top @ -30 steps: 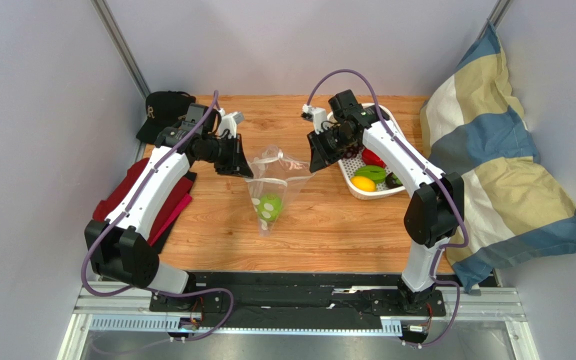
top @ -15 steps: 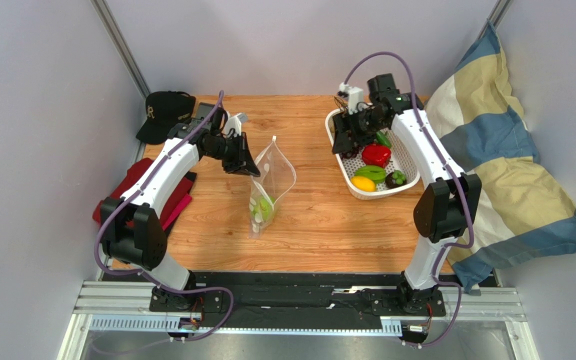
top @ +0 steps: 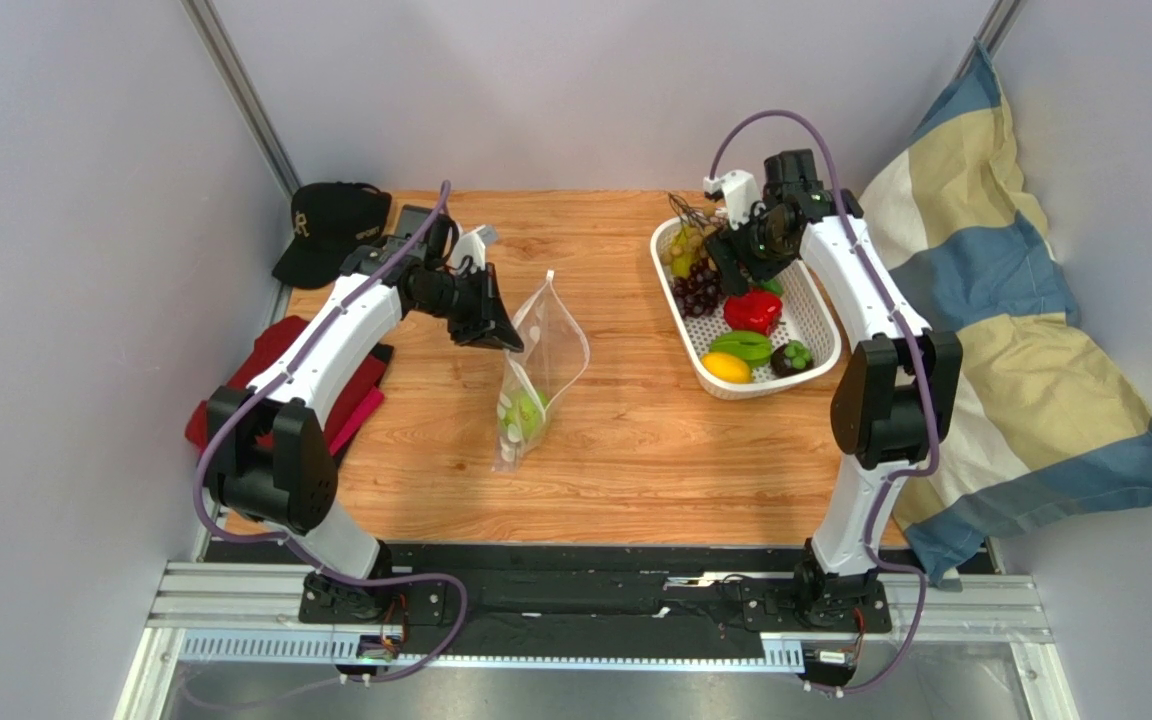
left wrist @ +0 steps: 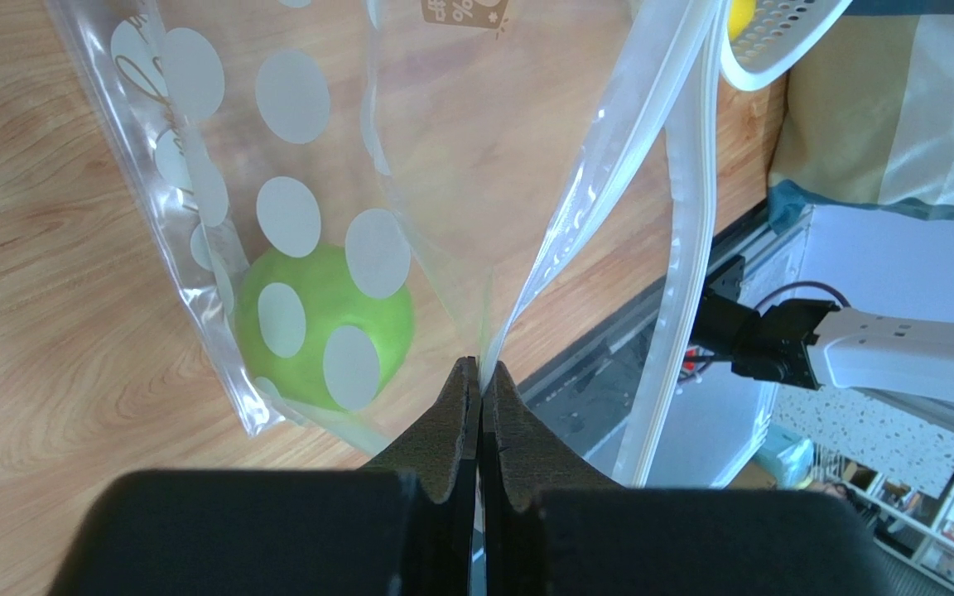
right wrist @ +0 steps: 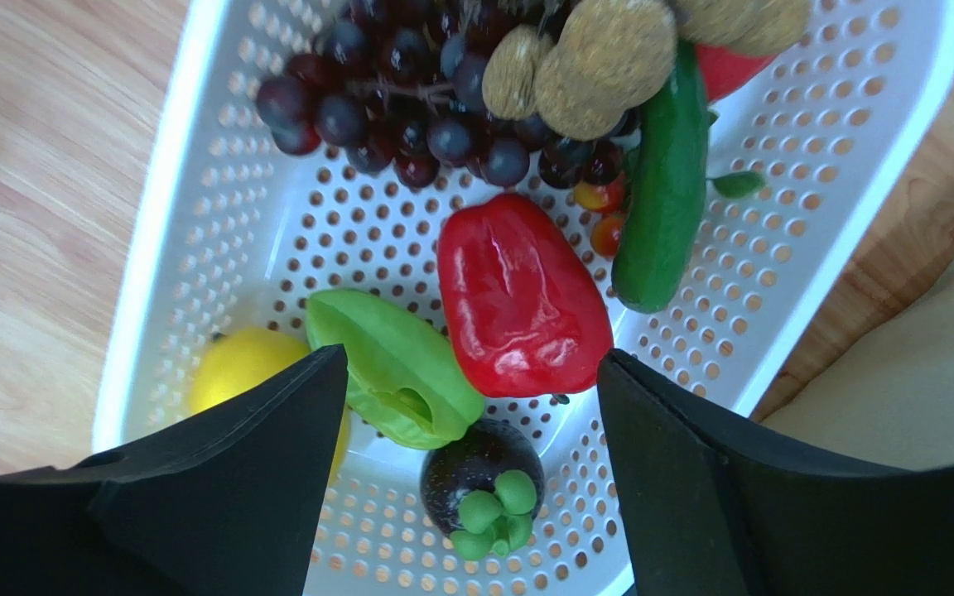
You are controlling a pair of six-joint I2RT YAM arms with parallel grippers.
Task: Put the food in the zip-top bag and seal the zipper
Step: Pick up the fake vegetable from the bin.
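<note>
The dotted zip-top bag [top: 542, 368] hangs upright over the table, its mouth gaping. My left gripper [top: 501, 324] is shut on one side of the top edge, and the fingers pinch clear film [left wrist: 481, 368]. A green ball of food [left wrist: 320, 329] lies in the bag's bottom. The zipper [left wrist: 681, 236] runs loose along the open mouth. My right gripper [top: 729, 270] hovers open above the white basket [right wrist: 184, 211] and holds nothing. Below it lie dark grapes [right wrist: 407, 112], a red pepper [right wrist: 519, 298], a green piece [right wrist: 395, 366], a yellow lemon [right wrist: 239, 366] and a dark fruit [right wrist: 482, 478].
A green cucumber [right wrist: 666, 186] and brown nuts [right wrist: 594, 56] also lie in the basket. A black cap [top: 330, 225] sits at the back left, with a red cloth [top: 259, 393] along the left edge. A striped pillow [top: 1003, 330] leans at the right.
My right gripper let go of the bag's rim, opened wide and swung right and back to above the basket. The bag's mouth narrowed and now hangs from the left gripper alone.
</note>
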